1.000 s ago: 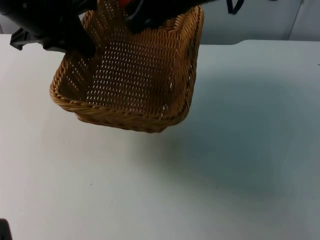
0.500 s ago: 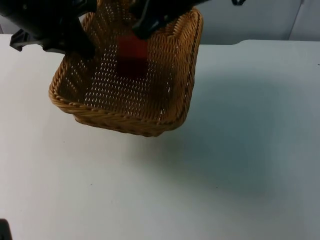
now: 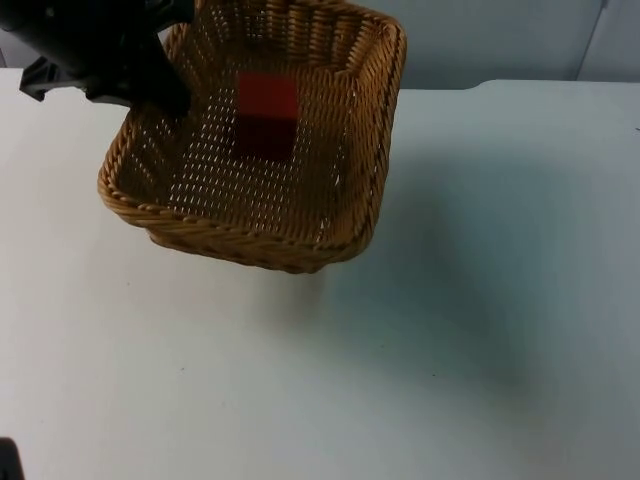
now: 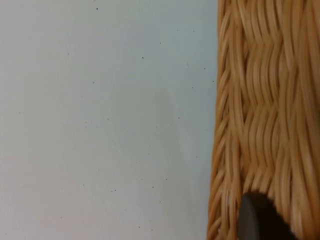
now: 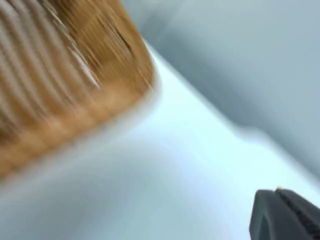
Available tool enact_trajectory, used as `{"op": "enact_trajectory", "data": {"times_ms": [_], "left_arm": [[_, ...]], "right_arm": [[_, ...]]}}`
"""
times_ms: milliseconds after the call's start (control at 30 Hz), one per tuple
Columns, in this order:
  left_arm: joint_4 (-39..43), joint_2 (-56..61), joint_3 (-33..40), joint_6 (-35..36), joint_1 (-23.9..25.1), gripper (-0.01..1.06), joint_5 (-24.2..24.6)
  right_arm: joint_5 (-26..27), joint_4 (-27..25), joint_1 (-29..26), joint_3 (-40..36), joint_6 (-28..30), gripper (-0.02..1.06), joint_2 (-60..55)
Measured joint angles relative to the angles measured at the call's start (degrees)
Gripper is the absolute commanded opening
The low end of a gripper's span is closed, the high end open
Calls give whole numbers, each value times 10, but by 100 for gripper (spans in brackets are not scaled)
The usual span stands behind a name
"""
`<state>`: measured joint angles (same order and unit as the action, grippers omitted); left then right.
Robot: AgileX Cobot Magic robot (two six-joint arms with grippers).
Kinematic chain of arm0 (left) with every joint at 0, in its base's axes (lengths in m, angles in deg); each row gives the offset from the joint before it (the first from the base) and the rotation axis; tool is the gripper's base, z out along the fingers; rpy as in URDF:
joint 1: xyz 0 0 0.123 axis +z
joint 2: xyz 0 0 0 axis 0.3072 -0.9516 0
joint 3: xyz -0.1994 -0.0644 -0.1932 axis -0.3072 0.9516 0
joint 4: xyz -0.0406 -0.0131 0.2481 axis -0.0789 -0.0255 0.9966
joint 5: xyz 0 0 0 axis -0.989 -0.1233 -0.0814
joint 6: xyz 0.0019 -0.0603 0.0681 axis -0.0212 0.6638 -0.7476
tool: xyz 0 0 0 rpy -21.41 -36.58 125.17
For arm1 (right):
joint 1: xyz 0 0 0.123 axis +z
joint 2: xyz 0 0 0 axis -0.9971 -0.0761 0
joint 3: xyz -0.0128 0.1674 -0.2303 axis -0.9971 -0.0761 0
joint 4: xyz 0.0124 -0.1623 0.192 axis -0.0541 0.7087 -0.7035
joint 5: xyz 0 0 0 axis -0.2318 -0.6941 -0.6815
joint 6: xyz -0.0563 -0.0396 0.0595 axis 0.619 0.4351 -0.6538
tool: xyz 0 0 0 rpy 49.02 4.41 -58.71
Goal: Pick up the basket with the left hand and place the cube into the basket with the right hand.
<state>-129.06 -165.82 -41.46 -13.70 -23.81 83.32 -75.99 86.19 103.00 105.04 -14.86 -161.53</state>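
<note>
One left claw [image 3: 165, 95] on raised basket [image 3: 330, 215] rim, cube [image 3: 266, 115] inside.

Even, soft overhead light is cast across the white table [image 3: 480, 380]; a broad, diffuse shadow is thrown right of and below the lifted wicker basket [image 3: 250, 215]. No glare is seen. The basket's weave [image 4: 265, 100] is rendered crisply in the left wrist view, while the right wrist view is smeared by motion blur.

Fixed top camera down-and-forward over table [image 3: 480, 340]; only left wrist camera close against basket [image 3: 355, 215] wall, shared with it.
</note>
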Motion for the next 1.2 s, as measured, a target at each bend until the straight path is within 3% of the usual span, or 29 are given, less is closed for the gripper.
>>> {"op": "enact_trajectory", "data": {"times_ms": [100, 200, 300, 333, 433, 533, 667, 800, 967, 1200], "left_arm": [[0, 0, 0, 0, 0, 0, -1], [0, 0, 0, 0, 0, 0, -1], [0, 0, 0, 0, 0, 0, -1], [0, 0, 0, 0, 0, 0, -1], [0, 0, 0, 0, 0, 0, -1], [0, 0, 0, 0, 0, 0, -1], [0, 0, 0, 0, 0, 0, -1], [0, 0, 0, 0, 0, 0, -8], [0, 0, 0, 0, 0, 0, -19], [0, 0, 0, 0, 0, 0, -25]], "right_arm": [[-70, 23, -72, -30, -113, 1, 38], [-86, 13, -127, -73, -150, 1, 80], [-80, -13, -223, -161, -167, 1, 170], [-80, -13, -223, -161, -167, 1, 170], [-23, -83, -316, -283, -186, 1, 316], [-7, -95, -336, -323, -171, 1, 408], [-25, -93, -340, -337, -164, 1, 527], [-92, -73, -340, -339, -162, 1, 647], [-151, -71, -340, -341, -161, 1, 721], [-160, -82, -340, -341, -158, 1, 753]]}}
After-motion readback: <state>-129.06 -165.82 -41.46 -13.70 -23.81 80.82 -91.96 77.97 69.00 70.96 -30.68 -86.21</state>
